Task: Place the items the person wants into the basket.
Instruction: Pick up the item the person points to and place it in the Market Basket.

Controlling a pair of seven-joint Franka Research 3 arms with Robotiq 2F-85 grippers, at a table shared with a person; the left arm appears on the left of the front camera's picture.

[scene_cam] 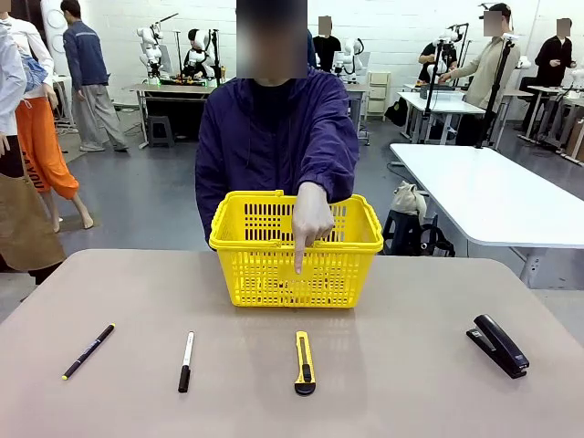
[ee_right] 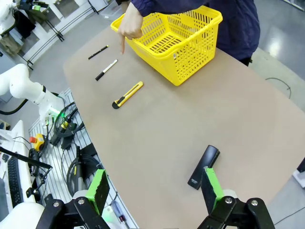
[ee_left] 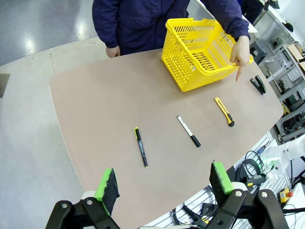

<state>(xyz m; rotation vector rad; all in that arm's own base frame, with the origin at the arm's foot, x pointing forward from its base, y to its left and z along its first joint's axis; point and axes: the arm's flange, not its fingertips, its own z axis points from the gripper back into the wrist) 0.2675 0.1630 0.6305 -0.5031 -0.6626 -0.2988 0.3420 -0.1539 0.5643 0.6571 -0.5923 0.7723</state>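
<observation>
The yellow basket (scene_cam: 274,274) stands at the table's far middle, in front of the person (scene_cam: 274,137). The person's hand (scene_cam: 312,219) reaches over its near rim, index finger pointing down at the table towards the yellow-and-black utility knife (scene_cam: 305,362). A black stapler (scene_cam: 497,345) lies at the right. My left gripper (ee_left: 163,168) hangs open and empty high above the table's near left edge, with the basket (ee_left: 186,62) and knife (ee_left: 224,111) far ahead. My right gripper (ee_right: 155,171) is open and empty too, above the stapler (ee_right: 204,167), with the knife (ee_right: 127,94) and basket (ee_right: 190,57) beyond.
A black pen with a yellow tip (scene_cam: 88,351) and a white marker with a black cap (scene_cam: 186,361) lie at the near left of the table. Bare tabletop separates all the items. Cables and equipment sit below the table's near edge (ee_right: 71,143).
</observation>
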